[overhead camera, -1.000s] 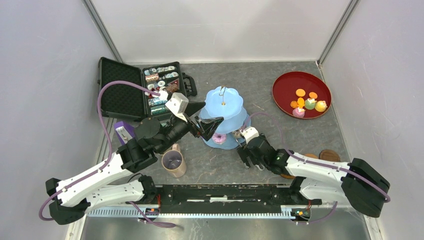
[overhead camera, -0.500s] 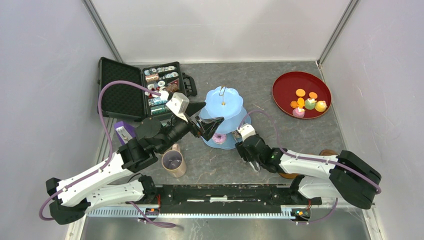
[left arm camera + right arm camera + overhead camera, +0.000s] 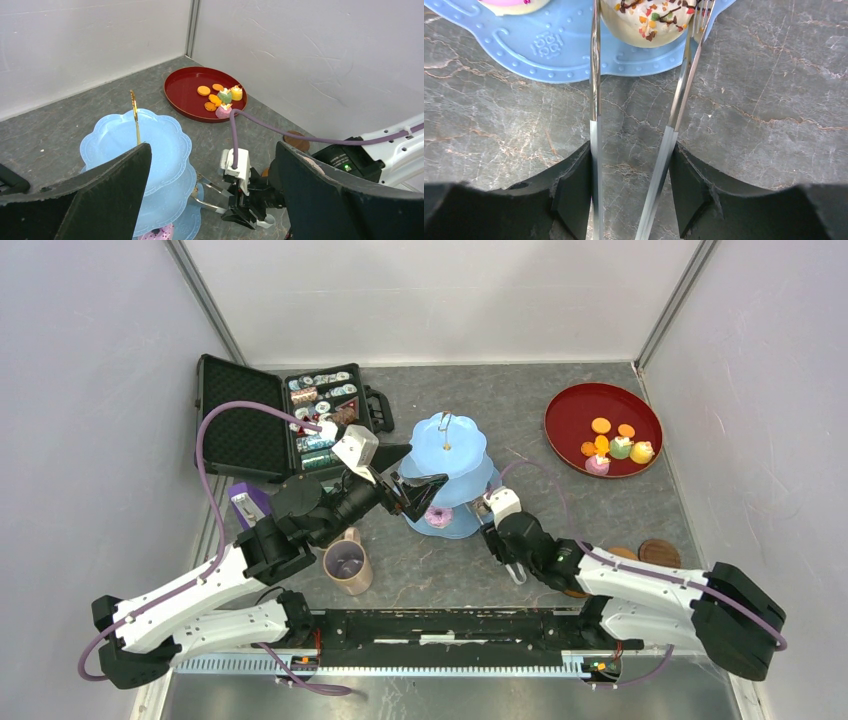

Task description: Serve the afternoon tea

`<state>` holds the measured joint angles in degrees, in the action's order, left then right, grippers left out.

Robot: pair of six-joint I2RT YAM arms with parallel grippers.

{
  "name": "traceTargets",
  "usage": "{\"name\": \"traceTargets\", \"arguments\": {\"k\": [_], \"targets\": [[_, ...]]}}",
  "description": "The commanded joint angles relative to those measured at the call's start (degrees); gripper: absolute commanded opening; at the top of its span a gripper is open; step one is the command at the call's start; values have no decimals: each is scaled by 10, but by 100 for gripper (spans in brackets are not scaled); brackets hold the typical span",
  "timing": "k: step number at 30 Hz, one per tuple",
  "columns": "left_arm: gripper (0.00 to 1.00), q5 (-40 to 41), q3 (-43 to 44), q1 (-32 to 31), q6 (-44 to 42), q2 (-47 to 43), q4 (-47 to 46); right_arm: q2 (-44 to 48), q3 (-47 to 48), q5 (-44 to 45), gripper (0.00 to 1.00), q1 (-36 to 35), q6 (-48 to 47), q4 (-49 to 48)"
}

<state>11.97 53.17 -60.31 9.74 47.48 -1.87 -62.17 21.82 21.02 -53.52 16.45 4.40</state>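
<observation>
Straddling white-iced sprinkled donut point(image 3: 651, 20) on bottom tier of pale-blue scalloped cake stand point(image 3: 554, 50): silver metal tongs point(image 3: 681, 100), squeezed between right gripper point(image 3: 630, 155) fingers. Left gripper point(image 3: 212, 150) fingers spread wide, empty.

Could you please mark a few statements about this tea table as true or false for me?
1. The red tray holds orange biscuits and small cakes. True.
2. The left gripper is gripping the tan mug. False: it is open and empty beside the cake stand; the mug stands apart, untouched.
3. The right gripper holds metal tongs whose tips flank a white-iced sprinkled donut on the bottom tier. True.
4. The black case is closed. False: it lies open, with tins showing.
5. A pink donut sits on the top tier. False: it is on the bottom tier; the top tier is bare.
</observation>
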Motion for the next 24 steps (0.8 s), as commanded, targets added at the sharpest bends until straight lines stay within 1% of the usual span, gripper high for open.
{"name": "traceTargets", "arguments": {"k": [1, 4, 6, 10, 16, 21, 24], "targets": [[100, 11, 6, -4, -30, -4, -16, 40, -3, -3, 53, 0, 7, -7], [100, 11, 6, -4, -30, -4, -16, 50, -5, -9, 57, 0, 4, -15], [100, 13, 6, -3, -31, -4, -16, 51, -6, -9, 62, 0, 2, -21], [100, 13, 6, -4, -31, -4, -16, 40, -7, -5, 66, 0, 1, -36], [100, 12, 6, -4, -31, -4, -16, 22, 1, -6, 63, 0, 2, -40], [100, 11, 5, -4, -30, -3, -16, 47, 1, -13, 62, -1, 11, -36], [100, 11, 5, -3, -30, -3, -16, 74, 1, -17, 64, 0, 19, -29]]}}
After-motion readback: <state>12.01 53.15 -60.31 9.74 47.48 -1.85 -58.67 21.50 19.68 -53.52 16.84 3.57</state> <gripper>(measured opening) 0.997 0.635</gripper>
